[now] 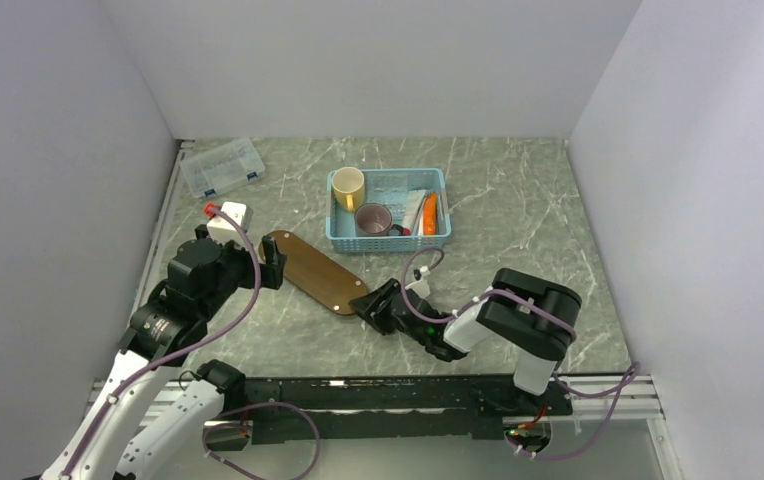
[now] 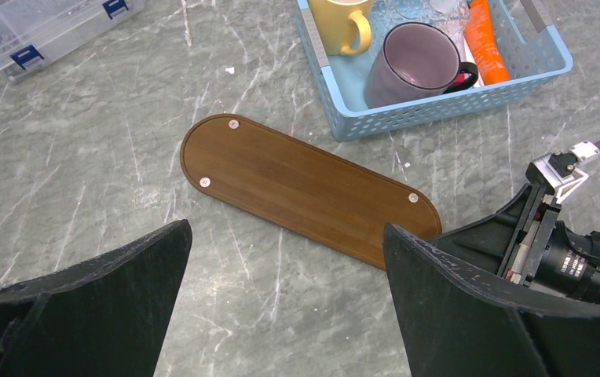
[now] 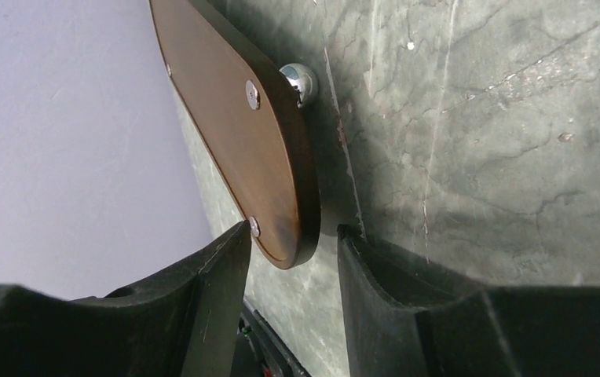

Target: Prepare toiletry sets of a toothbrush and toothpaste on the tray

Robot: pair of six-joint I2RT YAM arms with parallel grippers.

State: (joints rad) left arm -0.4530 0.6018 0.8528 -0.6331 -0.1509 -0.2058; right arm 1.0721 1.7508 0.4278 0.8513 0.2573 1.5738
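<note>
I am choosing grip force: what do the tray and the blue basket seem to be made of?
Tray: probably wood or wood-look laminate, satin brown, with visible grain and small metal studs. Basket: likely plastic, light blue, moulded perforated walls.

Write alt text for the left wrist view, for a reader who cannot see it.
A dark brown oblong tray lies diagonally on a grey marbled table, between the wide-open black fingers of the left tool. The right tool is at its lower-right end. Above sits a light-blue basket holding a yellow mug, a grey mug and an orange tube.
</note>
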